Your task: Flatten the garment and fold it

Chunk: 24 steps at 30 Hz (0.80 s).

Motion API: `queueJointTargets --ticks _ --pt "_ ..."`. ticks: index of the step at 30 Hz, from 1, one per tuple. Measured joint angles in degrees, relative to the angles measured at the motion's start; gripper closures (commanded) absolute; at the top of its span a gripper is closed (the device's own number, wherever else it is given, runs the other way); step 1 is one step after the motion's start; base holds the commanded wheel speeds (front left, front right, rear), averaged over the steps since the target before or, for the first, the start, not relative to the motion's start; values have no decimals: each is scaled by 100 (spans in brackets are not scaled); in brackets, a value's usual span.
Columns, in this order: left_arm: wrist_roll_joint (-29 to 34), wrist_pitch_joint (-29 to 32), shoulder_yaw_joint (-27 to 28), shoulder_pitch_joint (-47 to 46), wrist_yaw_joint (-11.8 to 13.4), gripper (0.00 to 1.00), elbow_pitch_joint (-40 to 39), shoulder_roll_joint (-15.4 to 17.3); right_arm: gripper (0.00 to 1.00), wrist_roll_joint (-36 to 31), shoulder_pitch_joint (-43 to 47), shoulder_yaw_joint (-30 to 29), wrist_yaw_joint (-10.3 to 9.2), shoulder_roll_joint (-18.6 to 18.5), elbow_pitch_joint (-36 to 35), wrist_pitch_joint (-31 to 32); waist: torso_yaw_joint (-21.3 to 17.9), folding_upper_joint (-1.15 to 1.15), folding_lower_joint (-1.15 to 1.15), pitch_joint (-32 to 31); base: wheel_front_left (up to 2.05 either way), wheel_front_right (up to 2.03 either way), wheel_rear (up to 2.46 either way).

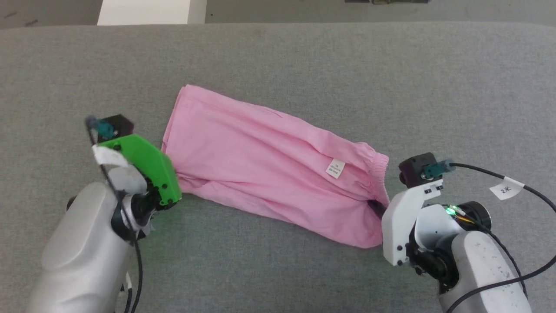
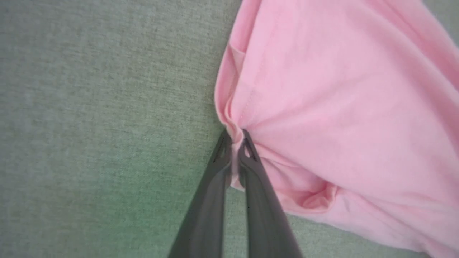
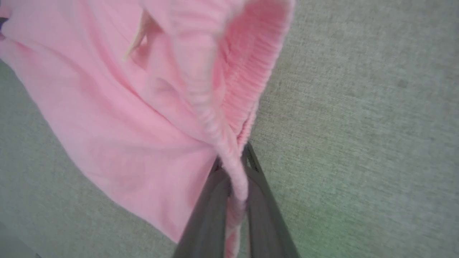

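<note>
The left gripper [image 2: 235, 138] is clenched on the garment [image 1: 260, 165]. Its two dark fingers [image 2: 215, 186] pinch a gathered fold at the near corner of the plain hem end, and the cloth bunches into creases just past the tips. The right gripper [image 3: 233, 159] is also clamped on the garment, closed around the rolled edge of the ribbed waistband [image 3: 251, 71], which runs down between its fingers. Between the two grips the pink cloth lies slantwise on the grey surface [image 1: 278, 56], with the hem end toward the far left and the waistband toward the near right. Long shallow creases run along its length. Its near right corner touches the white housing [image 1: 402, 226] of the right wrist, and its near left corner disappears under the green housing [image 1: 147, 163] of the left wrist. The far hem corner lies free on the surface. The far edge of the surface crosses the top of the head view, well apart from the cloth, so a broad bare band lies beyond the garment. There is more bare grey outside each arm and in the near strip between the forearms. Counted, there is one garment, one small white label [image 1: 335, 168] beside the waistband, two grippers with two fingers each, and one white tag [image 1: 506, 189] on the right arm's cable.
</note>
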Motion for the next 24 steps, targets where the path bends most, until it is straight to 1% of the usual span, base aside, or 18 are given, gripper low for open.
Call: queueJointTargets --ticks 5,7,10,13,15,17,18,19,20,21,24 --pt "-378 -430 427 620 -83 100 -376 0 100 37 -1 -275 0 -51 -5 207 69 0 0 -197 0 0 0" --pt "-546 -557 561 909 -120 100 -661 -11 100 123 -1 -281 1 -236 -49 365 114 0 0 -290 0 0 0" --pt "-668 -765 731 1360 -112 100 -1125 -35 100 446 3 -265 1 -535 -87 608 182 0 0 -425 0 0 0" --pt "-832 -925 877 1907 -16 100 -1626 -86 100 779 10 -245 2 -784 -123 851 248 0 0 -558 0 0 0" --pt "-894 -948 893 2269 70 100 -1905 -122 100 823 14 -235 3 -987 -100 1012 294 0 0 -639 0 0 0" --pt "-934 -948 855 2647 182 100 -2134 -205 100 829 41 -238 4 -1158 -48 1163 344 0 0 -720 0 0 0" --pt "-968 -882 711 3029 259 100 -2245 -280 100 876 145 -231 3 -1261 21 1300 432 0 0 -805 0 0 0" --pt "-968 -880 684 3101 271 100 -2242 -294 100 893 180 -227 3 -1260 33 1314 453 0 0 -828 0 0 0" --pt "-975 -870 664 3164 275 58 -2241 -307 76 922 218 -224 3 -1247 42 1318 472 0 0 -854 0 0 0" --pt "-978 -853 647 3193 275 0 -2231 -321 0 925 251 -220 3 -1234 45 1316 487 0 0 -876 0 0 0" --pt "-976 -864 664 3201 290 0 -2231 -339 0 942 350 -243 0 -1194 56 1250 500 0 0 -941 0 0 0"
